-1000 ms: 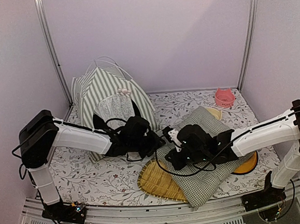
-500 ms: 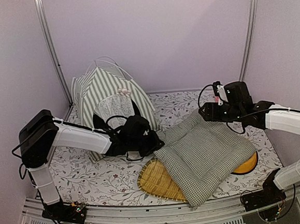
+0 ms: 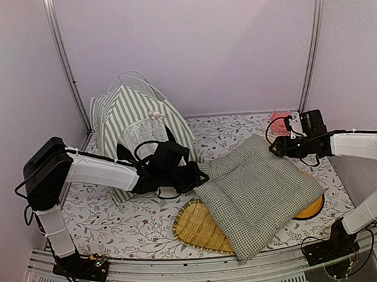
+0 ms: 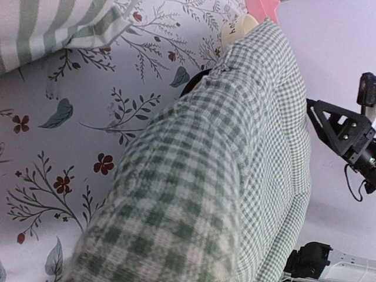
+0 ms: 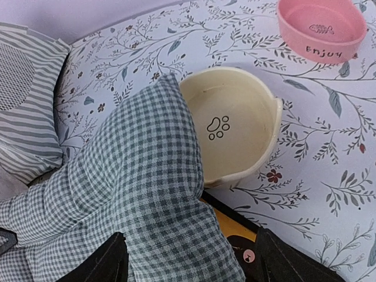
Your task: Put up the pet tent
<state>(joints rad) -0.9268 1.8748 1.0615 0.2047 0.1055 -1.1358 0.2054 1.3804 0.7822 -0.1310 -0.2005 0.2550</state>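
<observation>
1. One woven tray lies nearest on the flowered table, its right part under the cushion.
2. Cushion lies flat and diagonal. It also covers most of an orange disc on the right.
3. Left gripper is closed, pinching the cushion's left corner. Gingham covers the middle of its wrist view and the fingers are hidden.
4. Right gripper has its jaws wide apart, holds nothing and hangs above the cushion's far corner.
5. Cream paw-print bowl is tucked partly under that corner. Pink bowl sits beyond it, apart.
6. Tent stands upright in the far left corner, lace door facing front, just behind the left gripper and near the cushion.
</observation>
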